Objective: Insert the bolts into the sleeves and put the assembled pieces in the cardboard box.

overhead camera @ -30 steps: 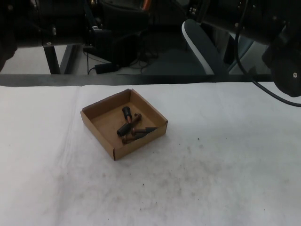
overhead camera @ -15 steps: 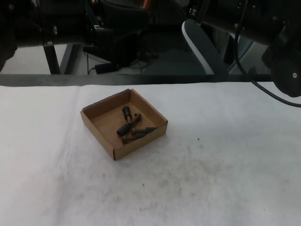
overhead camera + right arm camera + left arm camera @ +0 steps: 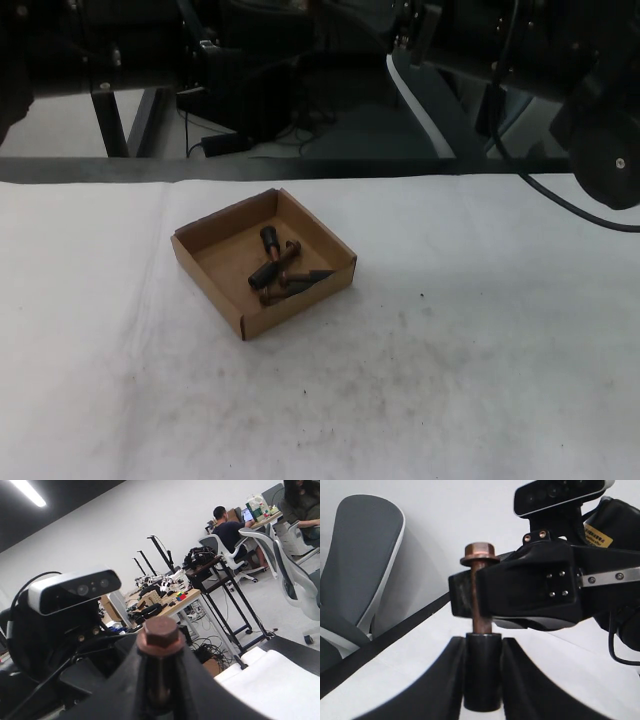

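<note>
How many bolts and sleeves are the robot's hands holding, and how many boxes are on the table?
Copper bolt: 1, in the right gripper
Black sleeve: 1, in the left gripper
Cardboard box: 1
Total: 3
The assembled pieces inside the box overlap too much to count.

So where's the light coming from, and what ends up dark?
Right wrist view: a ceiling strip light glows overhead; the right gripper around the bolt shows dark against the pale room. Left wrist view: left gripper and sleeve, black against the bright tabletop. High view: bench lit, background dim.
</note>
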Tool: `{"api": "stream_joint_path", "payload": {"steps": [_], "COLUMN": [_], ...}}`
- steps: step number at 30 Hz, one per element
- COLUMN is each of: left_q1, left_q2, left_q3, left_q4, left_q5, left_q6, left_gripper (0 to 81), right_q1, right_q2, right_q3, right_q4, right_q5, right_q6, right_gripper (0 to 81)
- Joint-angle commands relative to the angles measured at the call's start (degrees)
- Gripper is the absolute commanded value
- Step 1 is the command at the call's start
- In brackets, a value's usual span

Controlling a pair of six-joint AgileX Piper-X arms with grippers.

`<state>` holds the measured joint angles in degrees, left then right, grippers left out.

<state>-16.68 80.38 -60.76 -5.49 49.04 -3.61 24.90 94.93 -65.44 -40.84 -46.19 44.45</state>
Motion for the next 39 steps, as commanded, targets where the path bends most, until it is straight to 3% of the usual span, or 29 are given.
{"api": "stream_joint_path", "payload": {"steps": [1,3,6,8,12,17,26,39], "left_q1": [0.1,0.1,0.1,0.1,0.1,0.1,1.3,2.6], "left_q2": [-0.1,-0.1,-0.1,-0.1,-0.1,-0.1,-0.1,-0.1], "left_q3": [0.0,0.0,0.0,0.0,0.0,0.0,0.0,-0.1], "left_q4": [-1.2,-1.2,-1.2,-1.2,-1.2,-1.2,-1.2,-3.5], "left_q5": [-4.0,-4.0,-4.0,-4.0,-4.4,-8.7,-13.2,-15.6], "left_q6": [0.3,0.3,0.3,0.3,0.4,0.9,2.6,2.3], "left_gripper": [0.6,0.6,0.6,0.6,0.6,0.6,0.6,0.7], "right_q1": [1.4,1.4,1.4,1.4,1.4,1.4,1.4,1.1], "right_q2": [-0.8,-0.8,-0.8,-0.8,-0.8,-0.8,-0.8,-0.8], "right_q3": [-0.5,-0.5,-0.5,-0.5,-0.5,-0.5,-0.5,-0.5], "right_q4": [-0.5,-0.5,-0.5,-0.5,-0.5,-0.5,-0.5,4.6], "right_q5": [-5.8,-5.6,-5.3,-4.1,-4.0,-0.9,-1.2,-1.3], "right_q6": [1.0,1.0,1.3,3.3,2.9,3.2,3.1,1.1], "right_gripper": [3.6,15.4,45.4,54.7,51.5,51.6,51.6,51.6]}}
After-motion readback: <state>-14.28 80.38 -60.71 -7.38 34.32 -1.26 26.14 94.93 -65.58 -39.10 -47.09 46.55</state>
